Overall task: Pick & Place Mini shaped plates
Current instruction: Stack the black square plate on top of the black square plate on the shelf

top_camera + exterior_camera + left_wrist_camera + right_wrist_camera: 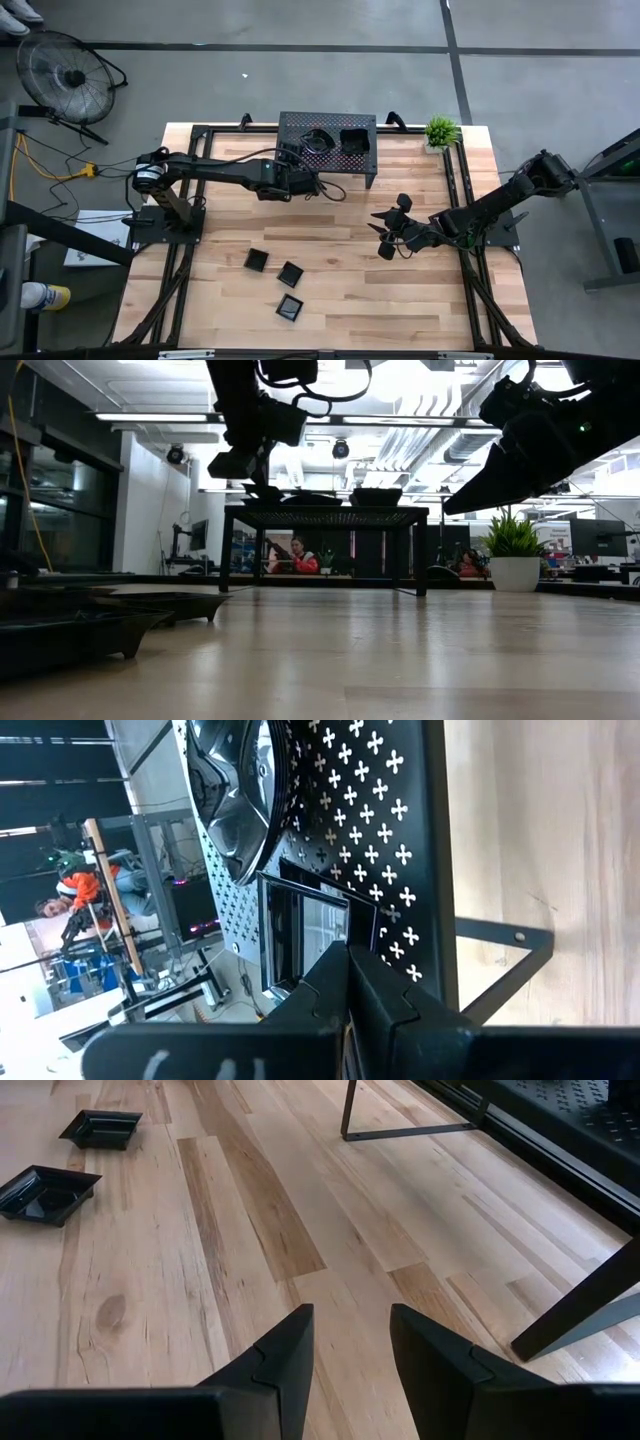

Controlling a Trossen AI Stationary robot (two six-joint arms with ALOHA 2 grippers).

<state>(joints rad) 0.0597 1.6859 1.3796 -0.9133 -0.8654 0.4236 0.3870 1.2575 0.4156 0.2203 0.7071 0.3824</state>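
Three mini shaped plates are lying on the wooden table (420, 310) in the lower-centre of the high view: one square plate (257, 260), a second (290, 273) just beside it, and a third (290, 308) below them; three more plates are sitting on the perforated rack (328, 165) at the top centre, a wavy one (318, 138), a squarer one (353, 138) and another square one by the left gripper; the left gripper (308, 186) is hovering at the rack's front edge with its fingers pressed fully together, holding nothing that shows; the right gripper (385, 237) is hanging right of centre over bare wood, its fingers (283, 1355) standing apart and empty; a potted plant (440, 131) is standing at the table's upper right corner.
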